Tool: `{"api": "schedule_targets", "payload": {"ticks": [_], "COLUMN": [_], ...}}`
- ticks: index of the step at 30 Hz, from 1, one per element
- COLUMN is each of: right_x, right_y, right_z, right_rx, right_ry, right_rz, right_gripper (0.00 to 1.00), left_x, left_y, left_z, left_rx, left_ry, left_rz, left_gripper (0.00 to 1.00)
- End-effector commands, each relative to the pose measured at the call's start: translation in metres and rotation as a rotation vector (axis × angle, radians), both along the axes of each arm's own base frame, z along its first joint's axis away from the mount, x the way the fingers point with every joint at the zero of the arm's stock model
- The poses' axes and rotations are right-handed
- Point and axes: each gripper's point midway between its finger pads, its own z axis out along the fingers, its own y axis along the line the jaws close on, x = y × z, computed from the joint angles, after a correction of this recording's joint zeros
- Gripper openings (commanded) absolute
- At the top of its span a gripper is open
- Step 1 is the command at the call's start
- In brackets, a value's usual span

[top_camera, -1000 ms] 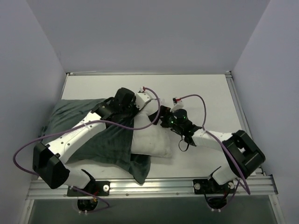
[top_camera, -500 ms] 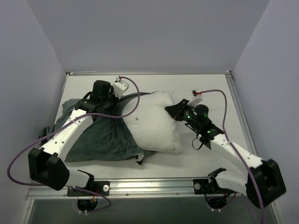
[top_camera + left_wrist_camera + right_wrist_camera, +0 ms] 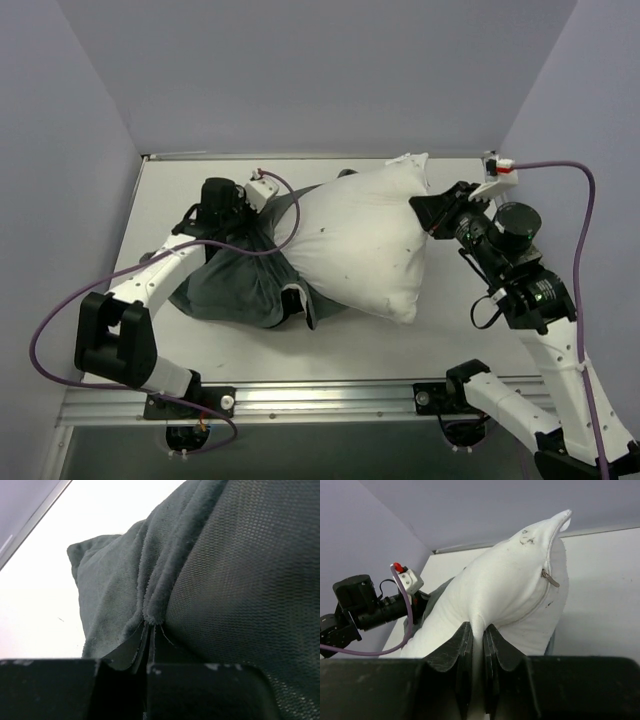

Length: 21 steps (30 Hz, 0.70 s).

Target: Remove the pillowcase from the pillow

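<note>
White table (image 3: 190, 180) between lilac walls (image 3: 330, 70), left hand (image 3: 148, 630) pinching grey pillowcase (image 3: 115, 580), right hand (image 3: 477, 632) pinching white pillow (image 3: 505, 590)

Lab test cell, not a home: bare white counter (image 3: 450, 340) boxed in by plain lilac walls (image 3: 90, 120), aluminium rail (image 3: 330, 398) at near edge, robot arms (image 3: 150, 285) bolted on, exposed purple cabling (image 3: 33, 350).

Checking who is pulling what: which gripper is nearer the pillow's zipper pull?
Right. The right gripper pinches the pillow at its edge, close to the zipper pull; the left gripper is on the pillow's far side, clamped on the pillowcase.
</note>
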Motion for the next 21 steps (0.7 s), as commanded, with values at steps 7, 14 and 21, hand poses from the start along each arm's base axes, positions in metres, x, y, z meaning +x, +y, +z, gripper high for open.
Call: {"api": "schedule_targets", "payload": {"ticks": [7, 14, 21], "right_x": [0.008, 0.040, 0.041], "right_y": [-0.025, 0.021, 0.055], "right_z": [0.111, 0.020, 0.032], "right_rx": [0.025, 0.091, 0.108], "right_ry": [-0.300, -0.107, -0.119], "right_rz": [-0.111, -0.016, -0.004], "right_gripper": [0.00, 0.00, 0.00], "left_x": [-0.009, -0.068, -0.145], "left_y": [0.079, -0.037, -0.104], "left_z": [-0.064, 0.064, 0.194], "left_rx": [0.244, -0.122, -0.139], "left_ry": [0.150, 0.104, -0.062], "left_rz": [0.122, -0.314, -0.584], "left_gripper": [0.02, 0.94, 0.94]}}
